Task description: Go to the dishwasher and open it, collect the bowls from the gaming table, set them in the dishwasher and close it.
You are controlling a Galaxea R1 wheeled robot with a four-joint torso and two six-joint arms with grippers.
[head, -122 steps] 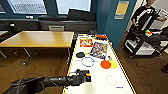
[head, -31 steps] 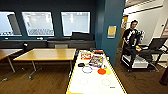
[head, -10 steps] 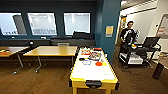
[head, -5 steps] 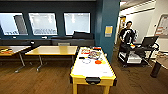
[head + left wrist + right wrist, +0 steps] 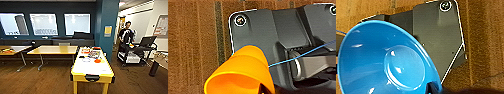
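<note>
The gaming table, white-topped with a yellow end panel, stands ahead of me in the head view. On its far half lie an orange-red bowl, a pale bowl and a dark one. The left wrist view has an orange bowl held at its rim by my left gripper, above wooden floor. A blue bowl is held the same way by my right gripper in the right wrist view. The dishwasher is out of view.
Flat colourful boxes lie at the table's far end. Wooden desks stand to the left, a teal pillar behind. At right a person stands by a black cart, with another table's corner beyond.
The whole view has pulled back from the table: twelve seconds ago I was right at it with an arm stretched over it. Over the last second the picture only shifts slightly.
</note>
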